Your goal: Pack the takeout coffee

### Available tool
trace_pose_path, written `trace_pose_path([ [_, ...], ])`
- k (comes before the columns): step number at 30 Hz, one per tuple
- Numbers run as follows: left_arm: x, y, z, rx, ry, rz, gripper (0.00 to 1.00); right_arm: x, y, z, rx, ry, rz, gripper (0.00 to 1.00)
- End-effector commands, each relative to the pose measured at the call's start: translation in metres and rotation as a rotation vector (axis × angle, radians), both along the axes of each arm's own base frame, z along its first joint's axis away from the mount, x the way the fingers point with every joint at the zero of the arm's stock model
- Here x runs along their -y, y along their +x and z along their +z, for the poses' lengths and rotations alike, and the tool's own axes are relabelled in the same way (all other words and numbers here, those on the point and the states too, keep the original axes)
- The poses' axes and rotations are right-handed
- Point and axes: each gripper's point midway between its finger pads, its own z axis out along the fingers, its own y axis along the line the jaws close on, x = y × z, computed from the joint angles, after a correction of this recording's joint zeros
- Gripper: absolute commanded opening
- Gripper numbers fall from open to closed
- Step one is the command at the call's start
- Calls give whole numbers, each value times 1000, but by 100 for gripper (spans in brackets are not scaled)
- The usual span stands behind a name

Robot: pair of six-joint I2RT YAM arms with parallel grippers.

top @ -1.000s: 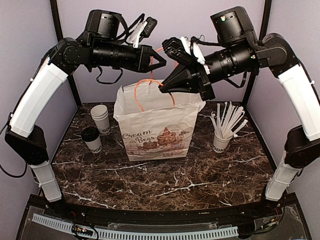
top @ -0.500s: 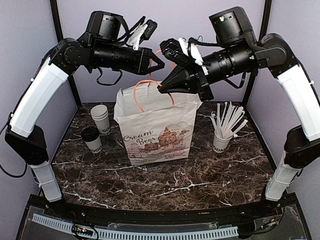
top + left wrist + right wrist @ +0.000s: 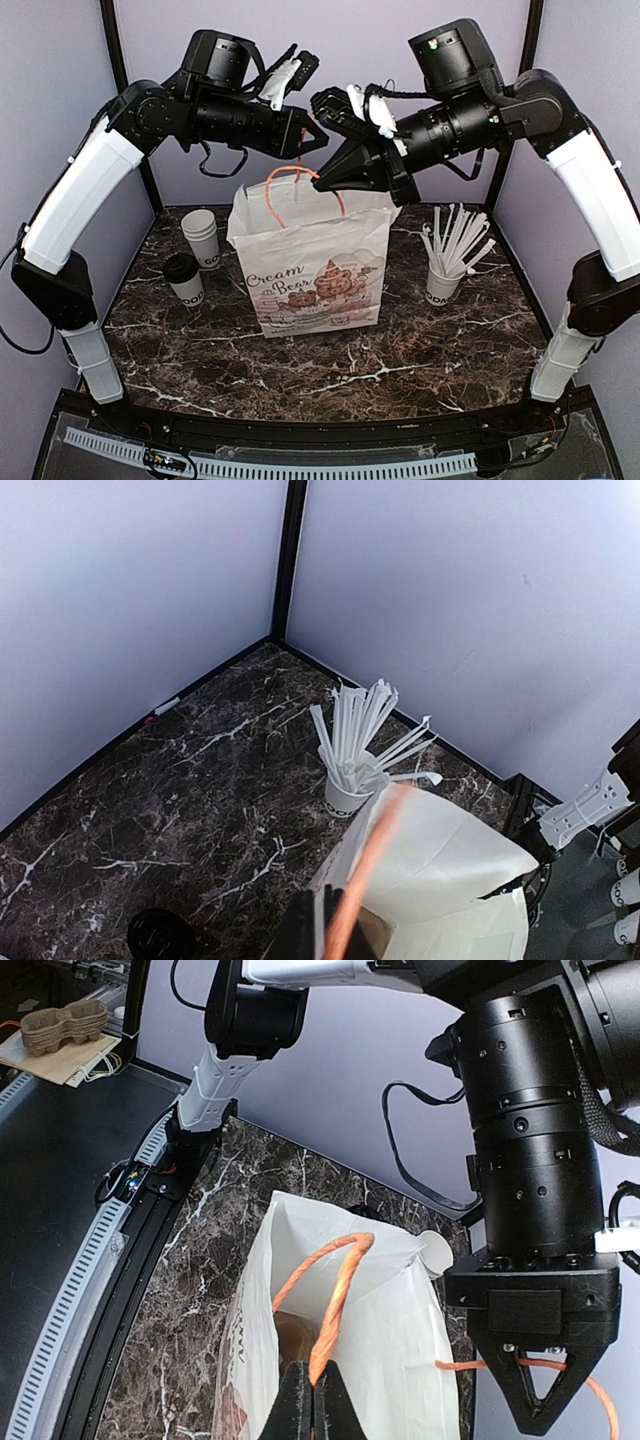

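The takeout coffee [image 3: 184,278], a small white cup with a black lid, stands on the table left of the white paper bag [image 3: 310,265]. Its lid [image 3: 160,938] shows at the bottom of the left wrist view. Above the bag's mouth my left gripper [image 3: 321,138] is shut on one orange handle [image 3: 372,855]. My right gripper [image 3: 323,180], just below it, is shut on the other orange handle [image 3: 340,1280]. The bag [image 3: 420,1360] hangs open under both grippers, with something brown deep inside.
Nested white cups [image 3: 200,236] stand behind the coffee at the back left. A white cup of straws [image 3: 443,272] stands right of the bag. Dark marble table [image 3: 330,370], purple walls on three sides.
Both arms have shifted slightly down, still holding the handles. The bag has shifted slightly, and the cups have stayed in place.
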Motion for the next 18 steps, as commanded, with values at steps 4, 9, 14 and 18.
trace_pose_path([
  [4,-19,4,8,50,22,61,68,-8,11,5,51,23,-44,38],
  [9,-33,9,15,96,33,124,96,0,18,18,68,54,-94,61],
  [14,-41,7,6,117,74,125,98,17,33,13,77,31,-158,61],
  [18,-43,-7,-36,51,190,35,93,51,67,1,102,-18,-268,61],
])
